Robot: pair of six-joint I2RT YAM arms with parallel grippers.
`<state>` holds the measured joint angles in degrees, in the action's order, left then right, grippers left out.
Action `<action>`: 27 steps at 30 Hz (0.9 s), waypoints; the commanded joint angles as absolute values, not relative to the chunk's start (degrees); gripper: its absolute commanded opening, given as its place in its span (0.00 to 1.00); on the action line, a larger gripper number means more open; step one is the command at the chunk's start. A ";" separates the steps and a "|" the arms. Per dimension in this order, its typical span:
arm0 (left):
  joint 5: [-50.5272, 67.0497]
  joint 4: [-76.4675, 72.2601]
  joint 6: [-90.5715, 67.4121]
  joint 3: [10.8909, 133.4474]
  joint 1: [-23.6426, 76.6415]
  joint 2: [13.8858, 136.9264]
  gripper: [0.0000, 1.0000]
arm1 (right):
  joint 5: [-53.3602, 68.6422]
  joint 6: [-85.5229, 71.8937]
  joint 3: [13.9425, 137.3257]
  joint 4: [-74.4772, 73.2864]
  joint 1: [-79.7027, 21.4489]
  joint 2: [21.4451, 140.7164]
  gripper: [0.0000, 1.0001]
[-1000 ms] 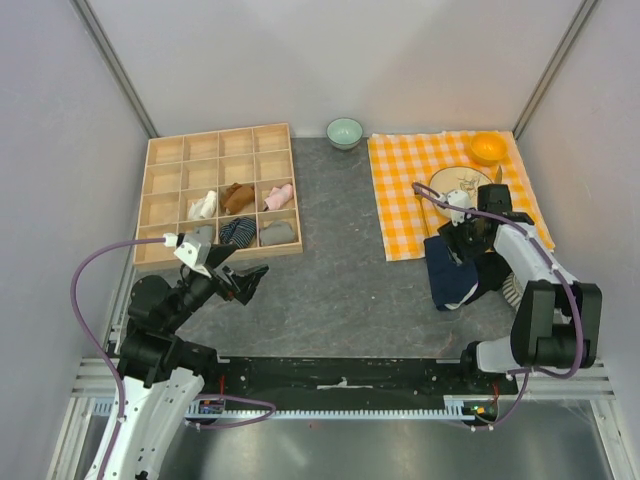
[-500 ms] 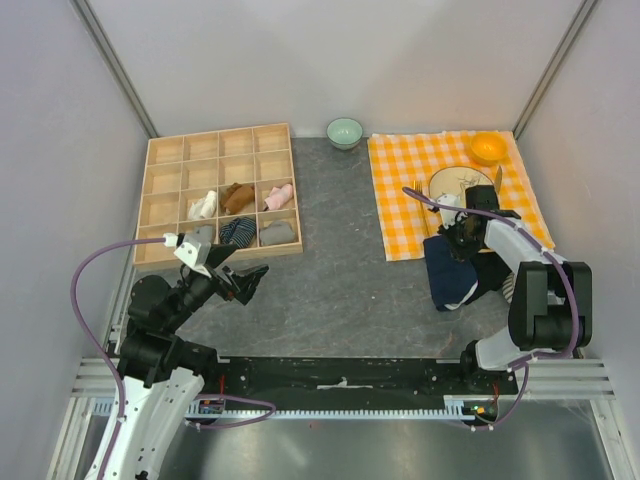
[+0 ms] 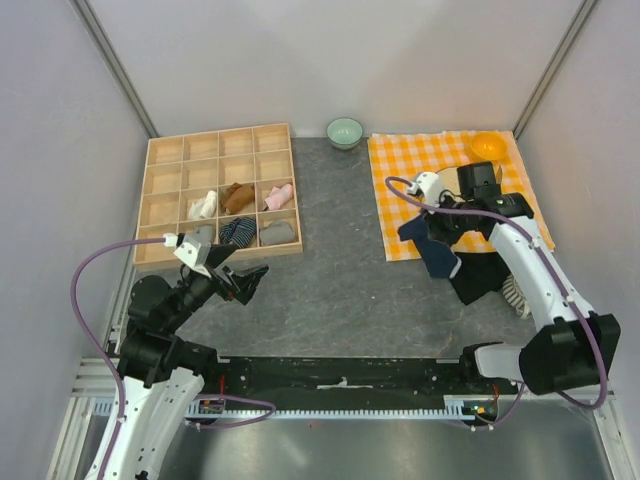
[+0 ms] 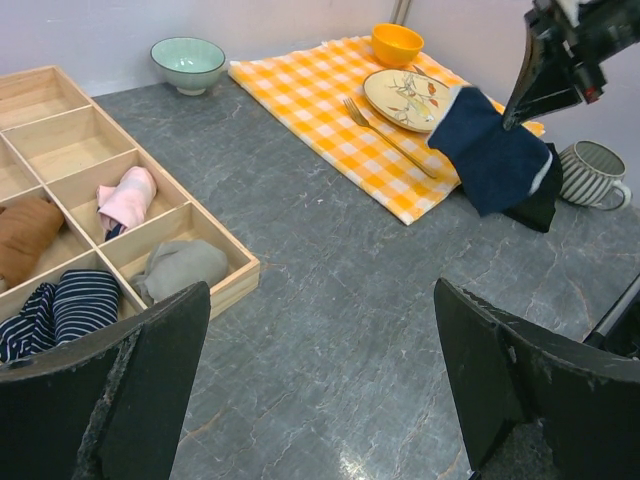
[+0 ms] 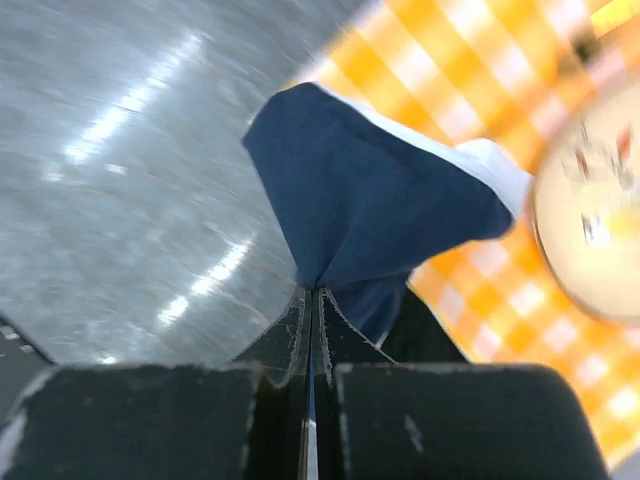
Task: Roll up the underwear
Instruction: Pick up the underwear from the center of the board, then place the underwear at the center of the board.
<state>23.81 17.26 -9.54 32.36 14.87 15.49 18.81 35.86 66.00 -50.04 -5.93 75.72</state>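
Right gripper (image 5: pixel 312 298) is clenched on a pinch of the underwear (image 5: pixel 370 200). Its jaws are pressed together with navy fabric bunched between them, so the garment hangs from them above the near left corner of the checked cloth (image 3: pixel 400 190), on the right side of the worktop (image 3: pixel 340 280). I judge the grip at one edge is meant to lift the piece off the cloth and bring it onto bare stone, where it can be spread flat for rolling. A darker fold trails below it, and I cannot tell whether that is the same garment.

Left gripper (image 4: pixel 320 360) hangs released, jaws wide and holding nothing, by the worktop's near left edge beside the wooden tray (image 3: pixel 220 131). It is well apart from the work, which I read as parked.

My count:
- one pair of underwear
- one tray
- six rolled garments (image 3: pixel 278 231) in its compartments
- two bowls towards the far edge, a green bowl (image 3: pixel 345 131) and an orange bowl (image 3: pixel 487 147)
- one plate (image 4: pixel 405 90)
- one fork (image 4: pixel 385 135)
- one striped mug (image 4: pixel 592 172)
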 commanded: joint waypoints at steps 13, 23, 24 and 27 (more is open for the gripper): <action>21.53 16.87 -8.96 32.34 14.77 15.82 0.99 | 49.75 43.69 90.28 -68.41 -27.68 76.64 0.00; 21.45 17.14 -8.96 32.26 14.77 16.44 0.99 | 9.15 29.44 57.14 -35.86 -25.58 84.54 0.00; 21.45 17.05 -8.96 32.26 14.68 16.44 0.99 | 9.14 29.44 56.61 -35.69 -25.32 84.99 0.00; 21.53 17.14 -8.96 32.26 14.77 16.35 0.99 | 12.91 29.44 54.67 -35.60 -25.14 84.82 0.00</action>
<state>22.50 17.58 -9.52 32.36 14.87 16.12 16.64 31.24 55.07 -41.71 -25.54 87.44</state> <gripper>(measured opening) 0.990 0.007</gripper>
